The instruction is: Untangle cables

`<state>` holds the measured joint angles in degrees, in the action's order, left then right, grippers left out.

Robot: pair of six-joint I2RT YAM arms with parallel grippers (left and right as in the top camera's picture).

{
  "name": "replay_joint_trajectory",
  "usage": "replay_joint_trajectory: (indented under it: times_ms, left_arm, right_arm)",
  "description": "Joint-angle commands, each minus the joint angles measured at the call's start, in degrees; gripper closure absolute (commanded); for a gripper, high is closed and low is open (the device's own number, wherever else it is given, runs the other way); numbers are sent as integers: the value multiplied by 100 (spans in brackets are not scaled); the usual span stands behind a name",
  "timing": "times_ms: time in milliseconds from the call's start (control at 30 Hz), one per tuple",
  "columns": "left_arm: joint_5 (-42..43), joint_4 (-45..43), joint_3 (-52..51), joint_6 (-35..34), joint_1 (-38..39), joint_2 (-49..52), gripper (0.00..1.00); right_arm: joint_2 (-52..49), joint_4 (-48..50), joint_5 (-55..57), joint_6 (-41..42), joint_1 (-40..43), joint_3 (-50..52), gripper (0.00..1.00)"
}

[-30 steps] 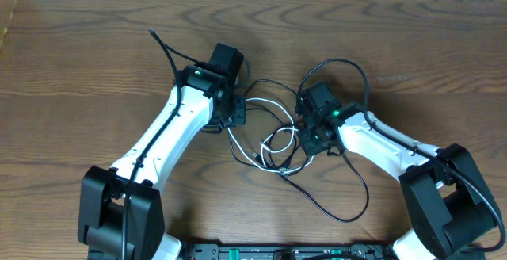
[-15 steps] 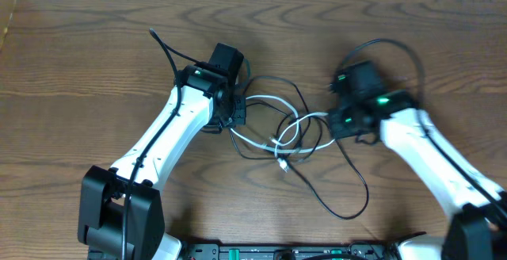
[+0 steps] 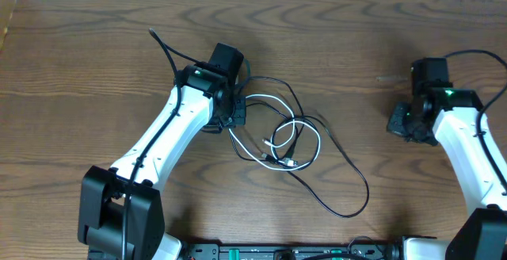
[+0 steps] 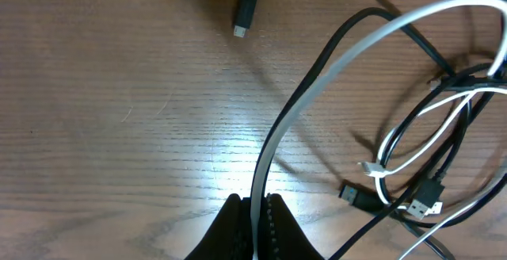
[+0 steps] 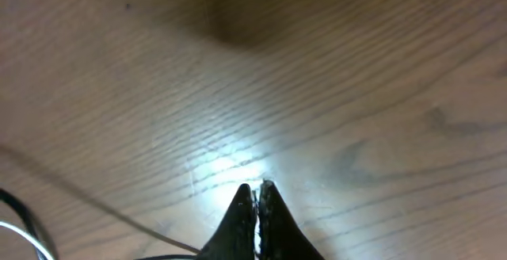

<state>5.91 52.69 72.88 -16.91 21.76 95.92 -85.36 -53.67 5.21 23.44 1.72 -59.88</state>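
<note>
On your table [image 3: 79, 54], the shorter cable [image 3: 319, 143] coils at centre, crossed with the longer cable [image 3: 360, 182], whose loop trails toward 5 o'clock. The left gripper [image 3: 238, 111] sits at the coil's 10 o'clock. The right gripper [image 3: 396, 124] is well apart at 3 o'clock.

Left gripper [image 4: 253, 204] is pinched closed near centre; right gripper [image 5: 256, 190], also closed, sits far right.
</note>
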Motion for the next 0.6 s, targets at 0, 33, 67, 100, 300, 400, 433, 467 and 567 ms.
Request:
replay_joint_trajectory:
  times_ms: [0,33,67,100,300,400,433,467,567]
  left_arm:
    - [59,37,28,-55,-13,0,93]
    - [151,31,28,-55,-13,0,92]
    - [356,9,28,-44,-13,0,92]
    - [686,-42,28,87,-13,0,93]
    - [3423,-619,234,1069,-13,-109,93]
    - [3421,-629,579,1069,-13,-341,92]
    - [3427,-632,686,1069,-7,-444,93]
    - [3464,-651,780,1069,-4,-562,92]
    - [3926,-940,944,1069,-2,-1038,92]
  right_arm:
    - [-4,306,-1648,-748,-42,-28,94]
    - [-4,409,-2170,-1082,-74,-28,91]
    - [-4,531,-2949,-1572,-136,-28,89]
    - [-4,605,-3556,-1950,-195,-28,85]
    - [-4,909,-4218,-2640,-848,-28,74]
    - [-4,1025,-3987,-2653,-1204,-28,67]
    - [-4,1067,-3891,-2651,-1305,-28,66]
    - [-4,1119,-3751,-2651,-1416,-28,64]
    - [-4,1338,-3303,-2634,-1659,-28,62]
